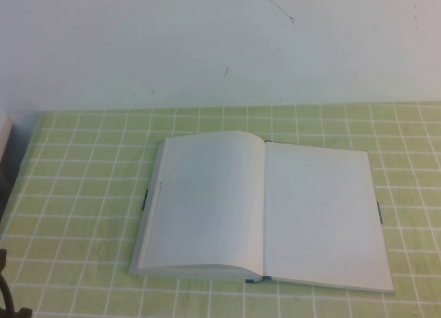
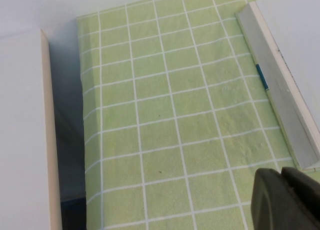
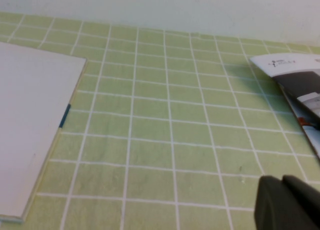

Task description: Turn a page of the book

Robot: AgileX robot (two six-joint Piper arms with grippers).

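The book (image 1: 265, 211) lies open and flat in the middle of the green checked cloth, grey-blue cover edges showing round it. Both open faces are plain white. The left page (image 1: 207, 201) arches up toward the spine over a thick stack, while the right page (image 1: 320, 214) lies flat. My left gripper (image 2: 282, 174) is shut and empty, high over the cloth beside the book's left edge (image 2: 280, 95). My right gripper (image 3: 282, 180) is shut and empty too, over the cloth to the right of the book's right edge (image 3: 35, 135). Neither touches the book.
A white box (image 2: 25, 130) stands at the table's left side. A printed leaflet (image 3: 300, 85) lies on the cloth off to the right. A white wall (image 1: 220, 42) closes the back. A dark part of my left arm (image 1: 5, 294) shows at the near left corner.
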